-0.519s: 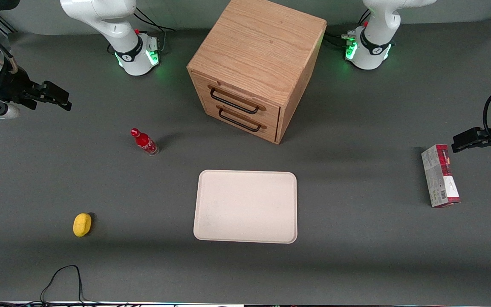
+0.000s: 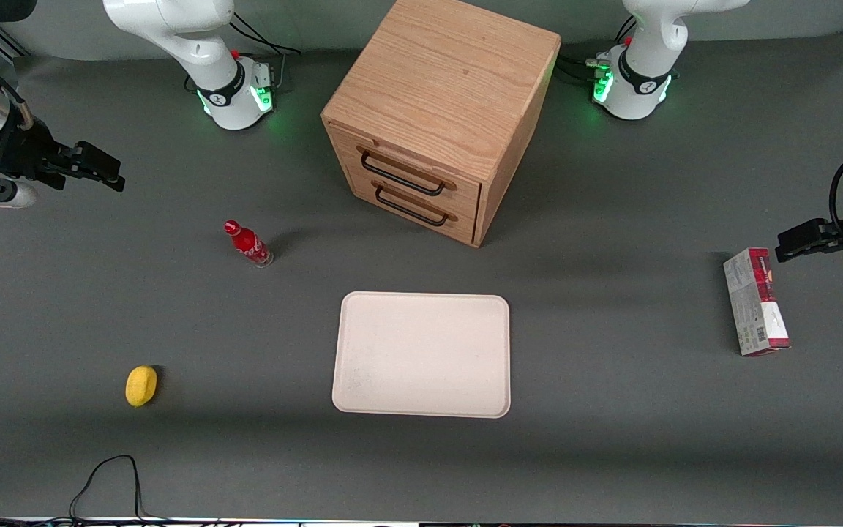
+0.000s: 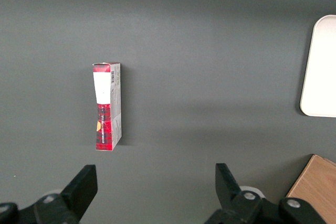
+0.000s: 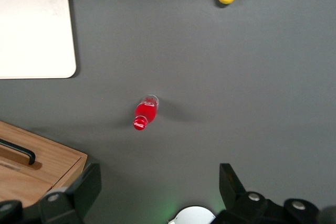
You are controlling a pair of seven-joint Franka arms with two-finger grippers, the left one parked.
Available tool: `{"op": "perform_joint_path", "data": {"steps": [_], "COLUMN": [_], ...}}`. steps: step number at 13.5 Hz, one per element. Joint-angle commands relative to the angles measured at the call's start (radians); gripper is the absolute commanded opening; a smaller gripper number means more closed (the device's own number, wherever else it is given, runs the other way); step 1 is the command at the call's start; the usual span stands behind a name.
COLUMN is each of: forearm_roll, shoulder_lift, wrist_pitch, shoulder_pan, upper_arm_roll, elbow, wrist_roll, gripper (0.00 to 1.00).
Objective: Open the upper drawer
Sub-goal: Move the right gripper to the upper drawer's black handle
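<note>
The upper drawer (image 2: pixel 410 173) is sitting shut in the wooden cabinet (image 2: pixel 451 88), its front lying level with the cabinet face and directly above the bottom drawer (image 2: pixel 421 208); the cabinet is standing in the middle of the table, farther from the front camera than the tray (image 2: pixel 422 354), and its black wire handle (image 2: pixel 401 174) is showing untouched; judged from this, the opening is not yet begun, and the whole of the approach, the grasp on the handle and the pull outward is remaining. The gripper (image 2: pixel 103 172) is hanging in the air toward the working arm's end of the table, well apart from the cabinet and above bare mat; in the right wrist view its two fingers (image 4: pixel 79 190) are standing wide apart, with the grey table and part of a white robot base showing between them; they are holding nothing and touching nothing. A red bottle (image 2: pixel 247 244) is standing on the mat between the gripper and the cabinet, nearer to the front camera than both; in the right wrist view (image 4: pixel 144 113) it is appearing near a corner of the cabinet; it may be lying close to the path toward the handle, so the approach is probably needing some care there; a yellow lemon (image 2: pixel 141 385) is lying nearer the front camera, well apart from everything the task concerns.
</note>
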Motion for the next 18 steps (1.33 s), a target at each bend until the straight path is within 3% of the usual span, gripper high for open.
{"op": "perform_joint_path", "data": {"steps": [1, 8, 10, 12, 15, 18], "forearm_roll": [0.040, 0.037, 0.040, 0.063, 0.168, 0.182], "shoulder_lift": [0.042, 0.266, 0.312, 0.332, 0.407, 0.479], "wrist_pitch": [0.005, -0.001, -0.002, 0.001, 0.015, 0.067], "shoulder_pan": [0.034, 0.056, 0.056, 0.062, 0.062, 0.064], "upper_arm_roll": [0.014, 0.355, 0.448, 0.491, 0.561, 0.606], "elbow": [0.039, 0.254, 0.279, 0.279, 0.279, 0.268], "wrist_roll": [-0.012, -0.021, -0.181, -0.309, -0.359, -0.418], "gripper": [1.00, 1.00, 1.00, 1.00, 1.00, 1.00]}}
